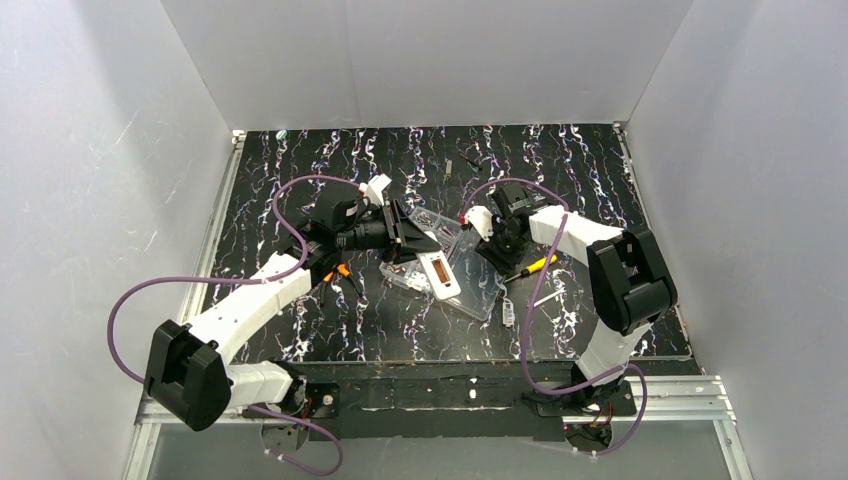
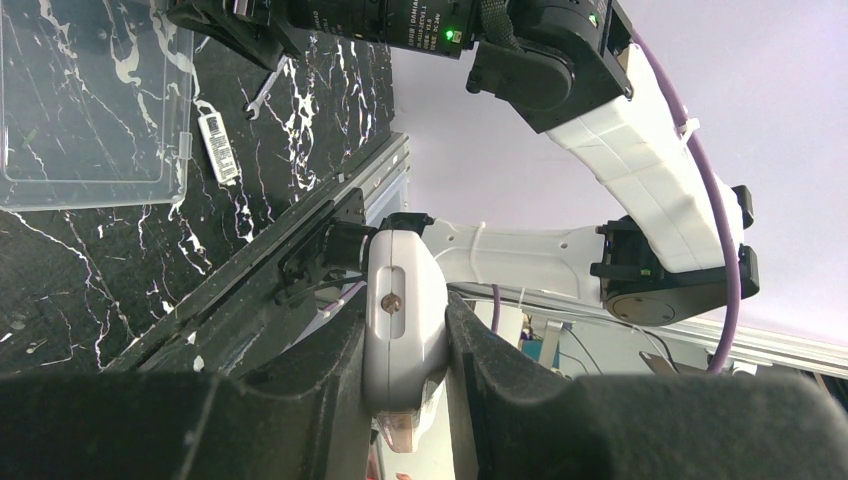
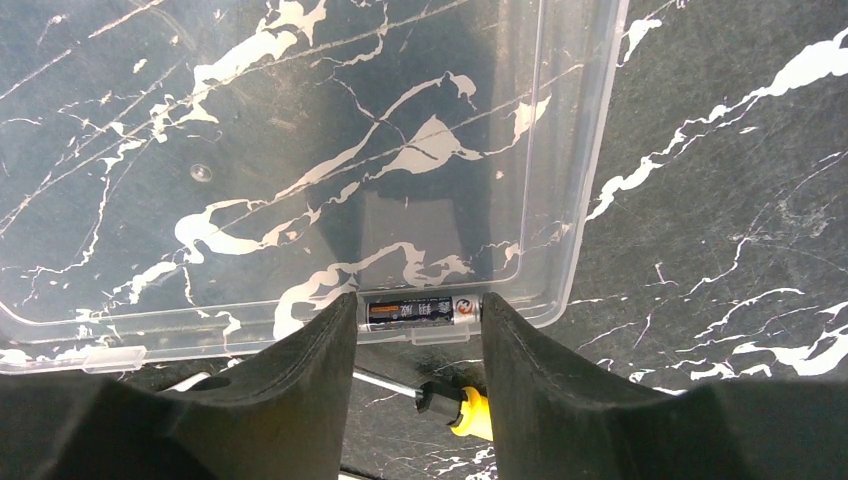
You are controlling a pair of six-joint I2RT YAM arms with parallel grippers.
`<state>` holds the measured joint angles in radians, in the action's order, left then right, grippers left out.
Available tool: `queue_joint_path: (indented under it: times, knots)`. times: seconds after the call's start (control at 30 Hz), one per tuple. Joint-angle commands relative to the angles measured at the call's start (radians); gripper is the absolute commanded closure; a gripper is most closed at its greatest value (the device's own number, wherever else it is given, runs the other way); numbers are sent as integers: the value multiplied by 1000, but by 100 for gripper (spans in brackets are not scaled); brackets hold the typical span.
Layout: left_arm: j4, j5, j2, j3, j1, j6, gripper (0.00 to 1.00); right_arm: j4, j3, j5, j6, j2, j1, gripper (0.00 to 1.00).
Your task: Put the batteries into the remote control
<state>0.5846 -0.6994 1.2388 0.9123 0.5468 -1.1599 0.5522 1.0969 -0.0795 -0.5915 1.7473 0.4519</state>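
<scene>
My left gripper [image 1: 422, 250] is shut on the remote control [image 1: 441, 276], a slim white bar with an orange-brown open recess, held over the clear organiser box [image 1: 478, 296]. In the left wrist view the remote control [image 2: 402, 320] is squeezed edge-on between both fingers [image 2: 325, 390]. My right gripper [image 3: 420, 325] points down at the box's near rim. A dark-labelled battery [image 3: 420, 310] lies lengthwise between its fingertips, with each end touching a tip. In the top view the right gripper [image 1: 493, 243] hangs over the box's right side, and the battery is hidden there.
A yellow-handled screwdriver [image 3: 468, 412] lies just below the box rim [image 3: 560, 200], and shows beside the right arm [image 1: 536, 265]. A small white tag [image 1: 508, 311] lies near the box. Orange-handled tools [image 1: 338, 272] sit under the left arm. White walls enclose the black marbled table [image 1: 300, 330].
</scene>
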Motion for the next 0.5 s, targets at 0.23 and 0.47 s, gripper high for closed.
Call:
queue_joint_path:
  times: [0.23,0.47]
  knots:
    - [12,-41,-15,38,-4,5,100,98,44,-52,41,-2,-13,56]
    - [16,-26,-15,38,-4,4,100,59,74,-150,106,-68,-13,57]
